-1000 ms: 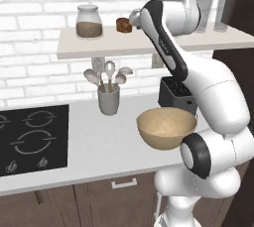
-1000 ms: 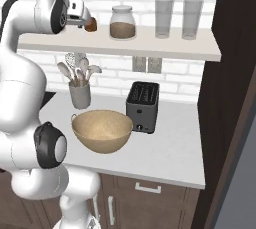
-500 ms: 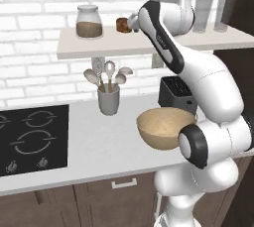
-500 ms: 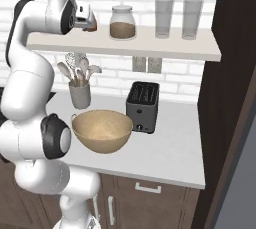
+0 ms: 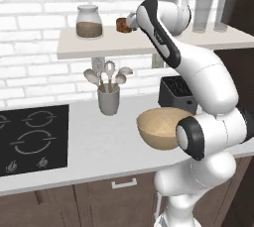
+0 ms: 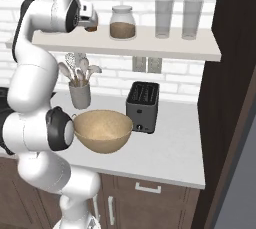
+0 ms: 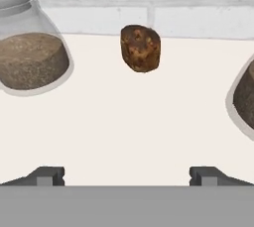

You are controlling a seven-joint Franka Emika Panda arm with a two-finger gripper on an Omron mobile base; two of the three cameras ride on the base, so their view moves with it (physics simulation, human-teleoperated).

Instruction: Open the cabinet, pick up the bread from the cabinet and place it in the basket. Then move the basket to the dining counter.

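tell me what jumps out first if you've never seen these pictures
The white arm rears up over the counter, its open gripper at the wall shelf, aimed at the small dark bread sitting between glass jars. Below, on the worktop, the wide tan basket stands empty beside a black toaster and a cup of utensils.

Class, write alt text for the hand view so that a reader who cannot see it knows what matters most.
A small dark-brown bread sits on a pale shelf against a white brick wall, ahead of the open gripper, whose two dark fingertips stand wide apart at the bottom. A glass jar with brown contents stands to its left, and another jar's edge shows at right.
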